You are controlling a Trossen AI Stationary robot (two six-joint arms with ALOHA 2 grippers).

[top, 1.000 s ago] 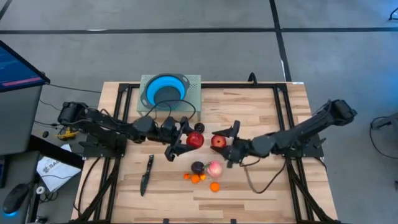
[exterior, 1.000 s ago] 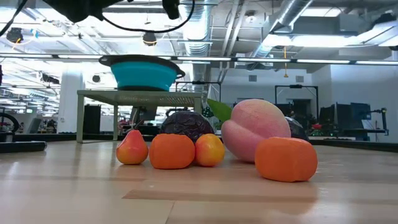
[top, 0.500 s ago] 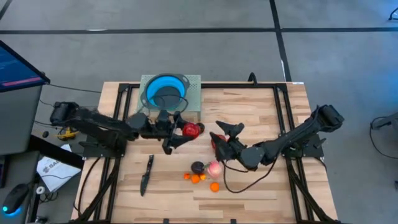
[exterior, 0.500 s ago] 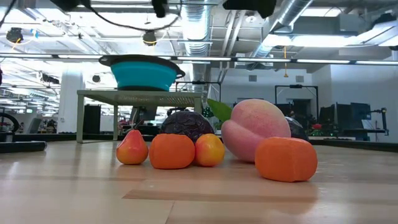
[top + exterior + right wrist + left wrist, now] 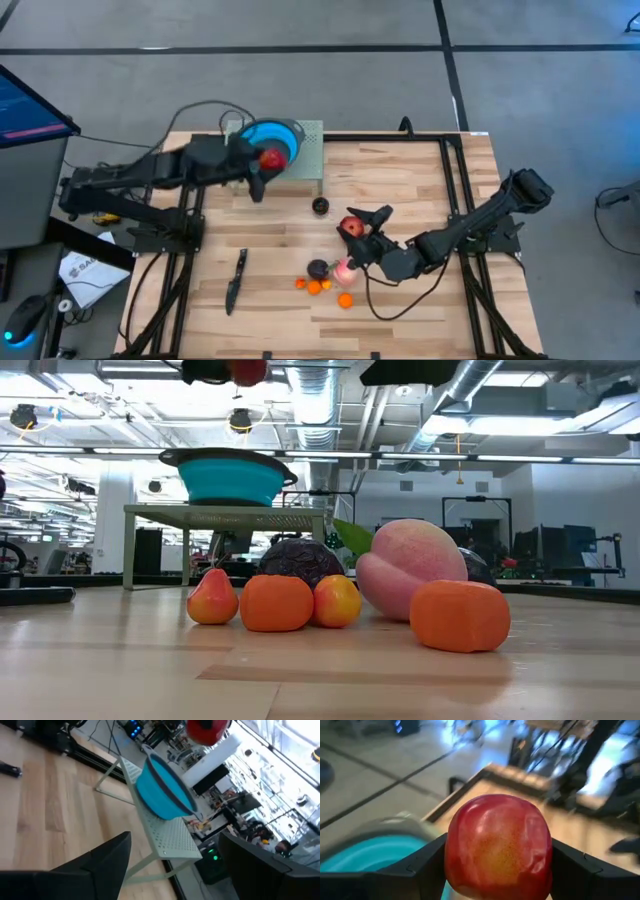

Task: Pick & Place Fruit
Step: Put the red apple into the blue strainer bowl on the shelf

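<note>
Two arms are being seen over the table (image 5: 420, 170). At the left, a knife (image 5: 235, 280) is lying apart from the fruit. The left gripper (image 5: 262, 166) is being held above the near rim of the bowl (image 5: 262, 135), which is sitting on a grey stand (image 5: 306, 140) at the far edge. It is clenched on a red fruit (image 5: 270, 158); in the left wrist view the fingers (image 5: 420, 870) are pressing both sides of it (image 5: 497, 845), with the bowl (image 5: 370, 857) below.

A small dark fruit (image 5: 320, 206) is lying alone in front of the stand. Nearer the front, a purple fruit (image 5: 318, 268), a pink fruit (image 5: 344, 270) and small orange fruits (image 5: 314, 288) are bunched together, touching.

The right gripper (image 5: 364, 222) is being held high just behind that bunch, its fingers spread wide with nothing between them in the right wrist view. A second red fruit (image 5: 350, 226) is showing right beside it; whether they are touching cannot be told.
</note>
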